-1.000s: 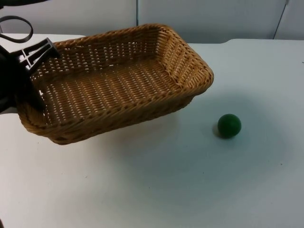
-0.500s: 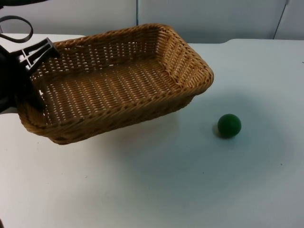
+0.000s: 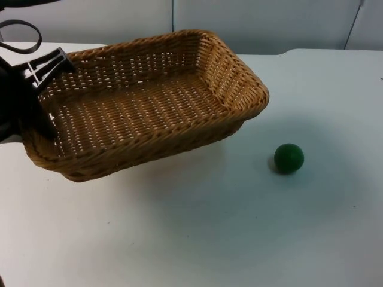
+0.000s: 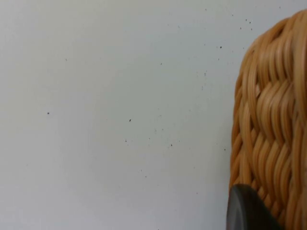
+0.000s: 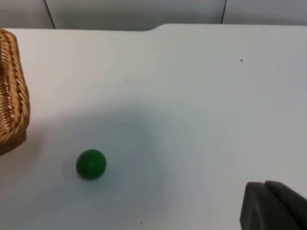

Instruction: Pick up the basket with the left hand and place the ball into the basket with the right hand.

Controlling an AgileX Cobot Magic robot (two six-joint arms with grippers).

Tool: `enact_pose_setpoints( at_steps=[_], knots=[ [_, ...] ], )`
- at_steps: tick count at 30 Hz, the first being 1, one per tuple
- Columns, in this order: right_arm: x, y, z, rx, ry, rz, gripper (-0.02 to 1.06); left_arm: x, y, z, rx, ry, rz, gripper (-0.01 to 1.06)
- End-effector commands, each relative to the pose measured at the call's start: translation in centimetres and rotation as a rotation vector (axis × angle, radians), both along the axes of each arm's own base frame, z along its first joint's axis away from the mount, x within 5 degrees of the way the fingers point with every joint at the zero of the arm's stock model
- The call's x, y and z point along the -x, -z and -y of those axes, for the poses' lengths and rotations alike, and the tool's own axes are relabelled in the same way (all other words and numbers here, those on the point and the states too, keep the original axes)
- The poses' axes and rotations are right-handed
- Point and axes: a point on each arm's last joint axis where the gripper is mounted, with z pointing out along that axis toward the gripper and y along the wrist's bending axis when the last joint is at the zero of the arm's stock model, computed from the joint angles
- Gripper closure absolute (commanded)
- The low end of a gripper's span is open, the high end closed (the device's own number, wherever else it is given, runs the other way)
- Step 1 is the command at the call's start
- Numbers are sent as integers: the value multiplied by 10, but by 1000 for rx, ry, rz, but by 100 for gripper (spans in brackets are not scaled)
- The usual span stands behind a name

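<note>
Wicker basket [image 3: 143, 101] gripped at its nine-o'clock rim by closed left gripper [image 3: 36, 95], seemingly lifted; green ball [image 3: 289, 158] lay on table [image 3: 239, 239] at basket's four o'clock; right gripper [image 5: 273, 206], opening indeterminable, waited apart; ball pickup judged next.

Left gripper [image 3: 37, 89]: matte black plastic, angular, with ribbed triangular bracing on its upper finger. Rounded, glossy black fingertip [image 4: 247, 211] noted at left wrist; blocky matte black fingertip [image 5: 273, 206] at right wrist.
</note>
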Motion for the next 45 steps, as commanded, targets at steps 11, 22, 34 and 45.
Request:
enact_pose_setpoints(
  at_steps=[11, 22, 34, 45],
  knots=[
    [-143, -20, 2, 129, -10, -184, 105, -1, -5, 0, 14, -24, 34, 105],
    [-200, 90, -15, 78, -193, -562, 102, -1, -5, 0, 14, -24, 34, 105],
    [-204, 137, -117, 262, -524, -536, 40, -1, -5, 0, 14, -24, 34, 105],
    [-212, 157, -145, 206, -469, -451, 36, -1, -5, 0, 14, -24, 34, 105]
  ],
)
